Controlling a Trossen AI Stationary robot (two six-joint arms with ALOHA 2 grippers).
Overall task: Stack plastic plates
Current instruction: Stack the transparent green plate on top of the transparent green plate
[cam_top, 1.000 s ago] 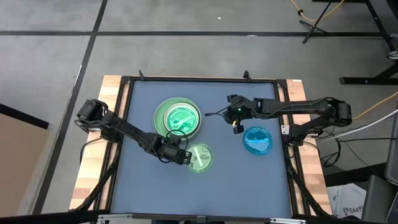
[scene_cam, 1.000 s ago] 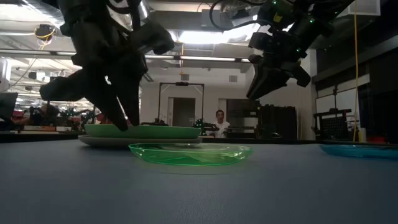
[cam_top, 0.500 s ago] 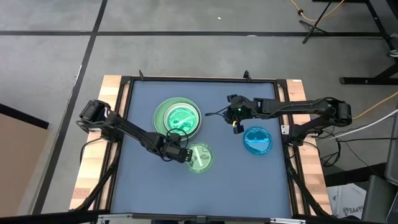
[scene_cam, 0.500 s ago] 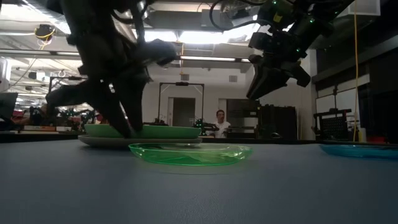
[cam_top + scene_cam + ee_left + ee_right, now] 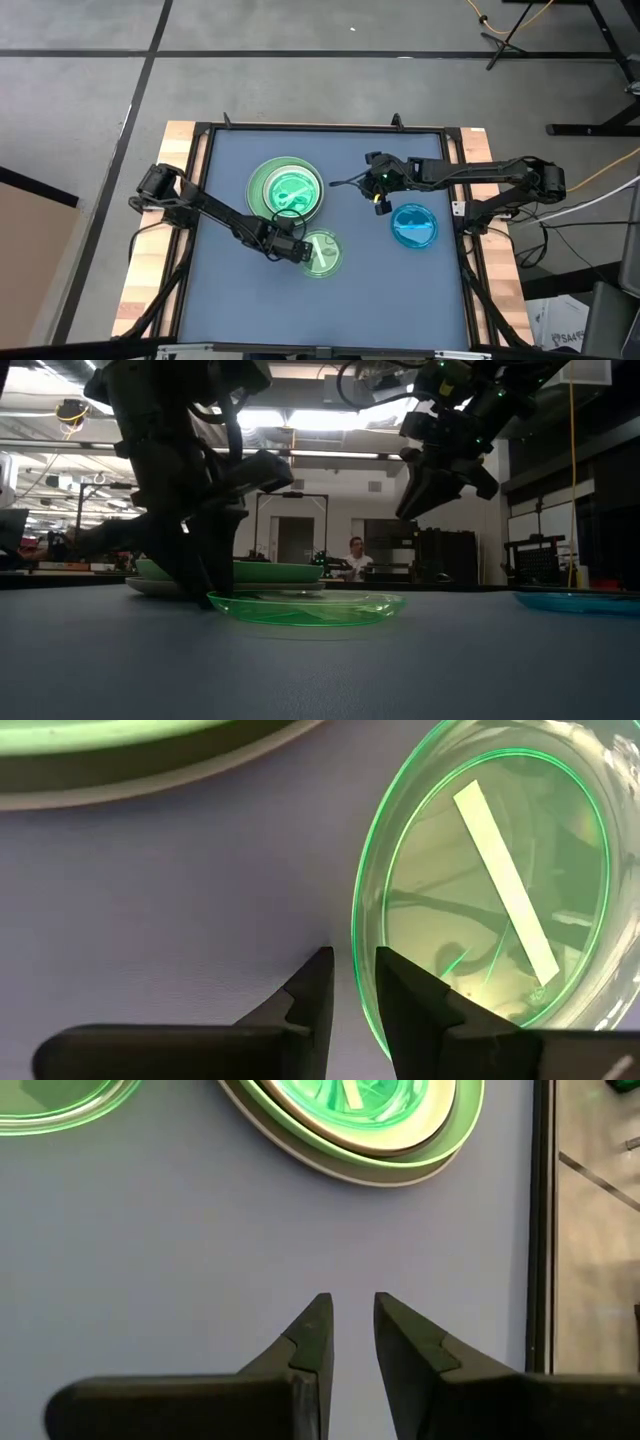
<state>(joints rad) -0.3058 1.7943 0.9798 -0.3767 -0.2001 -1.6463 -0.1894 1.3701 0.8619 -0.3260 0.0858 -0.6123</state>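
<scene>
A small translucent green plate [image 5: 324, 254] [image 5: 305, 606] [image 5: 480, 890] lies flat on the table. My left gripper [image 5: 302, 252] [image 5: 350, 970] is down at its left edge, slightly open around the rim. Behind it sits a stack [image 5: 286, 188] [image 5: 230, 572]: a grey plate at the bottom, a light green one on it, then a white one, and a translucent green one on top. A blue plate [image 5: 414, 226] [image 5: 580, 602] lies to the right. My right gripper [image 5: 380, 207] [image 5: 350, 1312] hangs slightly open above bare table between stack and blue plate. No black plate shows. My left gripper has the small green plate's rim [image 5: 356, 935] on its left side between the two fingers, one finger [image 5: 320, 970] outside the plate and one [image 5: 390, 975] over its inside. The fingers come slanting down from the table's left. The plate lies flat on the table.
A black raised frame [image 5: 452, 170] runs around the blue table top. Bare table lies along the near edge and the far right corner. In the low view a person [image 5: 352, 556] stands far off in the room behind.
My left gripper has come down and moved a little toward the table's right, up to the small green plate's left rim. The plate has stayed where it was.
</scene>
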